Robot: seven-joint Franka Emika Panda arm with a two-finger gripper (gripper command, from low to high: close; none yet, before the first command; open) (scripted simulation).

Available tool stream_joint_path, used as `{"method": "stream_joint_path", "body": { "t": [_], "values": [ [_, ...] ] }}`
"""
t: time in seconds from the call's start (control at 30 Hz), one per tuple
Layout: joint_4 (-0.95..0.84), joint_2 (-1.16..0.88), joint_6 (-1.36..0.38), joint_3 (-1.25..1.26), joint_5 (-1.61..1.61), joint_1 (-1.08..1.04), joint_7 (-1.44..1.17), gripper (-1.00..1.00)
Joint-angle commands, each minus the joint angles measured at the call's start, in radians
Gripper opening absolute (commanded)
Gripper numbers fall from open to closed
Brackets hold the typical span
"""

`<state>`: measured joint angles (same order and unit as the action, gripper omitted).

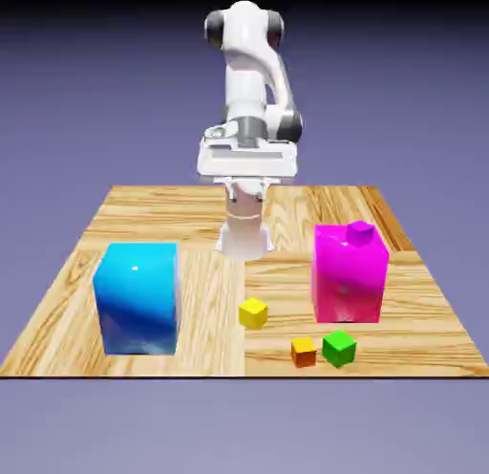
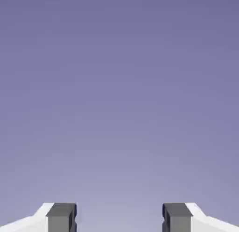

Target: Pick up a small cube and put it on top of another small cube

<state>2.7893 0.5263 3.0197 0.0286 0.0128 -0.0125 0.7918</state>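
So the Franka's arm (image 1: 250, 71) is up over the far side of the table (image 1: 205, 290), with the gripper (image 2: 119, 219) well apart from all the cubes. Its jaws are spread wide with nothing between them, and the hand view is just backdrop plus the 2 finger tips (image 2: 62, 217).

There are 4 small cubes here. The yellow cube (image 1: 253, 313) sits on the wood around the middle, between the 2 big blocks. Closer to the camera, the orange cube (image 1: 304, 352) and the green cube (image 1: 339, 349) are next to each other, green toward the exterior view's right. The small magenta cube (image 1: 360, 233) shows at the top of the big magenta block (image 1: 349, 276); can't tell if it's on top or behind. The big blue block (image 1: 139, 298) stands at the exterior view's left.
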Motion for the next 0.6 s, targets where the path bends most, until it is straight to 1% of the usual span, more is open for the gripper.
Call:
{"method": "stream_joint_path", "body": {
  "t": [0.0,0.57],
  "values": [
    [-0.017,-0.036,-0.014,0.024,0.011,-0.020,0.042,0.00],
    [-0.309,-0.652,-0.259,0.427,0.191,-0.365,0.758,0.00]
  ]
}}
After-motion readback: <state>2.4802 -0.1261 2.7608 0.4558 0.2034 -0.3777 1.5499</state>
